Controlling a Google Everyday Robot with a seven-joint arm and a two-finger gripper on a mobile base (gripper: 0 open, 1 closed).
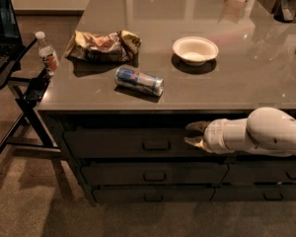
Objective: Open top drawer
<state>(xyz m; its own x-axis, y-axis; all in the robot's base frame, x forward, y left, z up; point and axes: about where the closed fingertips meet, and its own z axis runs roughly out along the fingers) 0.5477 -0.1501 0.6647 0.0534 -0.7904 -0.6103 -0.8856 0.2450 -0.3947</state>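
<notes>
The top drawer (113, 143) sits in the near face of the grey counter (246, 78), directly under the worktop, and its small loop handle (156, 145) is at the middle of the front; as far as I can judge, the front lies level with the slimmer drawers (154, 174) below it, so the drawer is not yet pulled out. The gripper (187, 134) hangs in front of this drawer, just right of the handle and apart from it; its two fingers (198, 126) are spread, one above the other, and they hold nothing. So the approach looks almost done; the grasp of the handle and the whole pull toward the near side are left, in my judgement. On the worktop lie a crumpled snack bag (102, 45) at the left, a blue and silver can (139, 81) on its side nearer to the edge, and a white bowl (195, 50) to the right; a water bottle (47, 54) stands beyond the left end. The can, the bag and the bottle carry labels, but I can read no word or brand on any of them.
</notes>
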